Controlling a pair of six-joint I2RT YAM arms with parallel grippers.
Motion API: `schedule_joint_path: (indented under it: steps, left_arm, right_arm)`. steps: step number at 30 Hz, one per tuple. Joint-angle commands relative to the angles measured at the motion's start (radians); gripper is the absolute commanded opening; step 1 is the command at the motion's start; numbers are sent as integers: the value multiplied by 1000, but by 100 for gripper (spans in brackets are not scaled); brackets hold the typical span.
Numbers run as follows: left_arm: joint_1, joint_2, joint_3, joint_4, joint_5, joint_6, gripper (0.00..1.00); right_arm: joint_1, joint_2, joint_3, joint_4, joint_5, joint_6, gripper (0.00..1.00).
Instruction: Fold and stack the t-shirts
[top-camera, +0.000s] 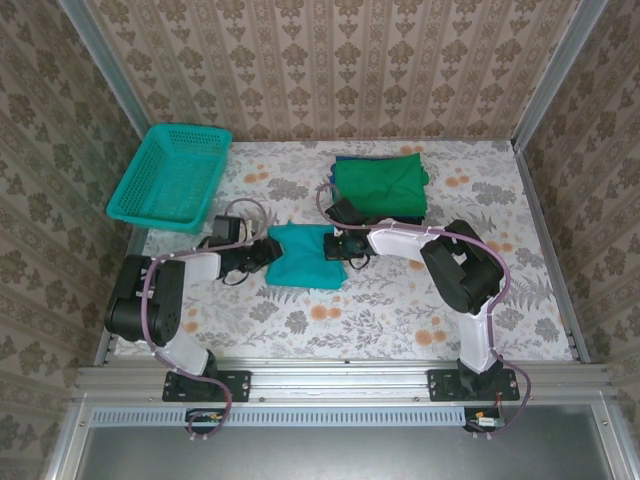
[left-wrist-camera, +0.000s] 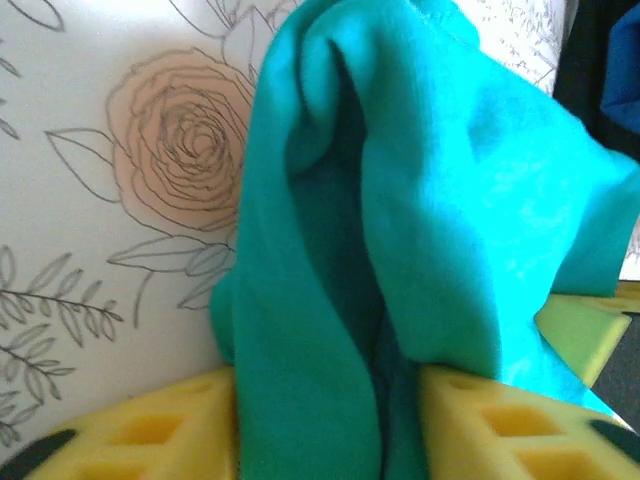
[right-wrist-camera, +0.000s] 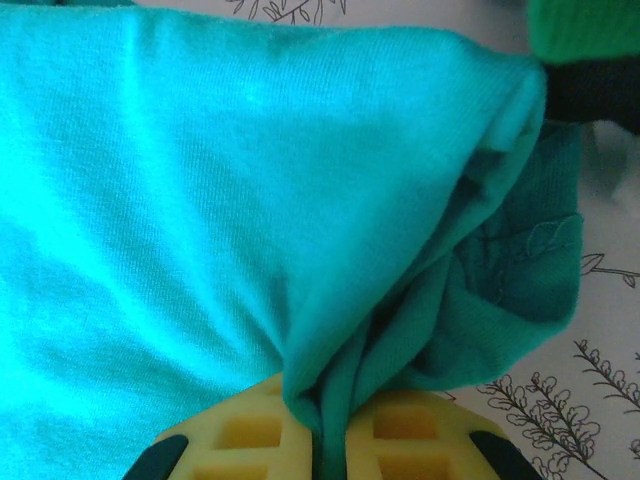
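risk 1: uneven grip. left gripper (left-wrist-camera: 325, 440) has a thick bunch of several layers between its jaws. If an inner layer slips, the fold opens on that side.
risk 2: right gripper (right-wrist-camera: 322, 440) pinches only a thin edge. The cloth beyond its jaws fans out loose, so a sharp pull could strip it free.
risk 3: the two arms need matched motion. If one leads, the teal t-shirt (top-camera: 305, 258) skews or drags across the table (top-camera: 400, 320) and wrinkles.
risk 4: the stack (top-camera: 380, 185), topped by a green t-shirt (top-camera: 385, 180), sits just behind the right jaws. A low carry could snag it and push the top layer off.
left jaws: part-spread, around the teal cloth but not yet closed on it.
right jaws: pressed nearly together, teal hem nipped between them.
shirt location: spans from one set of jaws to the other, sagging onto the table between them.
arm pose: both are low with forearms reaching inward and wrists facing each other. The left elbow is folded back near its base. The right elbow is up with the forearm stretched across.
basket (top-camera: 170, 178): well behind the left jaws, not in play.
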Motion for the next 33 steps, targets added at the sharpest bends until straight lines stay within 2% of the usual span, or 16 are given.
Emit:
schedule_joint_path:
  steps: [1,3,6,10,13,17,20,22,24,25,30,33]
  left_arm:
    - [67,-93,-76,-31,-21,-28,45]
    - [92,-138,-63,-115,-39,7,47]
    - [86,-172,-62,-108,-17,-5,50]
    - [46,-199,-73,-45,-15,-42,64]
    - [-5,-162,-36,-66,-32,-9,77]
    - [-9,-51,7,-77,-13,25,81]
    - [-9,38,38,-50,18,36,71]
    - [-11,78,52,-14,60,23,54]
    - [-13,86,57,5,80,14,45]
    - [-17,81,63,4,93,17,39]
    - [-22,22,84,-52,156,55,21]
    - [-19,-42,86,-78,180,61,6]
  right_arm:
    - [-6,-5,-29,-22,2,4,0]
    - [-7,-3,-30,-20,0,2,0]
    - [-7,9,-20,-22,-4,-1,0]
    - [-8,21,-18,-9,-9,9,0]
    - [-7,27,-15,-5,-18,12,0]
    - [-7,22,-15,-8,-16,9,0]
    - [-7,11,-22,-2,-22,9,0]
    - [-7,2,-27,5,-35,12,0]
    - [-7,-14,-31,7,-45,15,0]
    - [-7,-26,-33,11,-54,17,0]
    - [-8,-91,-23,-2,-62,3,0]
    - [-9,-141,-21,-13,-60,-5,0]
